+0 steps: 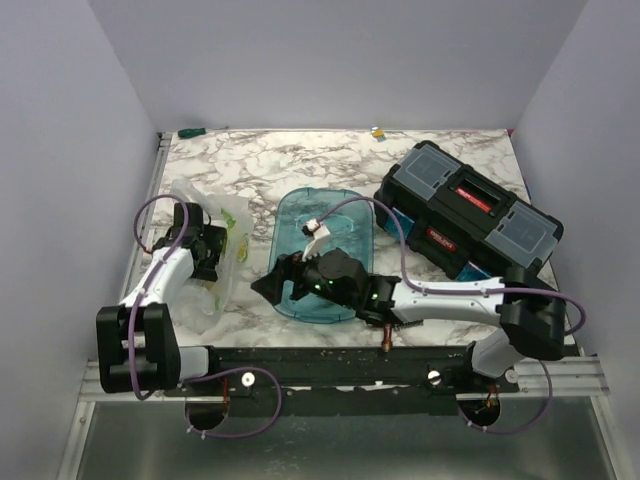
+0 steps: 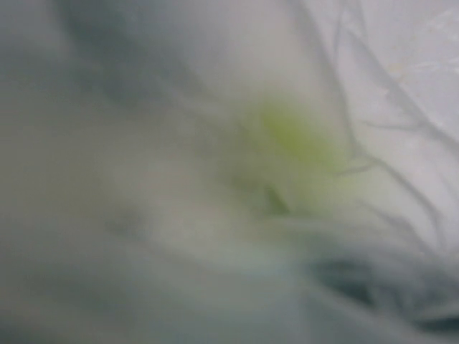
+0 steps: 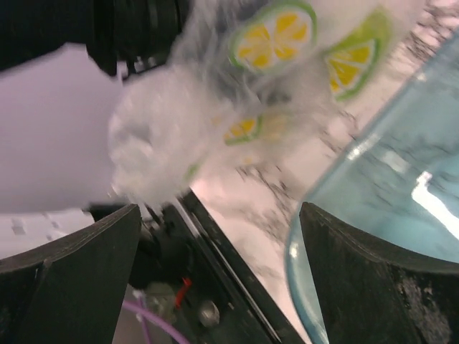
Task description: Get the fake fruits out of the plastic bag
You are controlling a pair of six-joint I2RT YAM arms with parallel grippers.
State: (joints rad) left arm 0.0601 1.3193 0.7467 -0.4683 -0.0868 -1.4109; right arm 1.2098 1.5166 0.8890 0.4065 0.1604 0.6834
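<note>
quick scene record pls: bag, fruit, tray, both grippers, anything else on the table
bag: plastic bag, citrus-slice print, left side of table
fruit: only a yellow-green blur through plastic
left gripper: buried in the bag's plastic, jaws hidden
right gripper: open, empty, at near-left end of tray
tray: teal tray, centre
other: black toolbox, right of tray

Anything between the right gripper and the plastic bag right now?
Nothing visible. The right gripper, jaws open, faces the plastic bag across a strip of marble table. The teal tray lies off to one side, and the left gripper is at the bag's other side.
</note>
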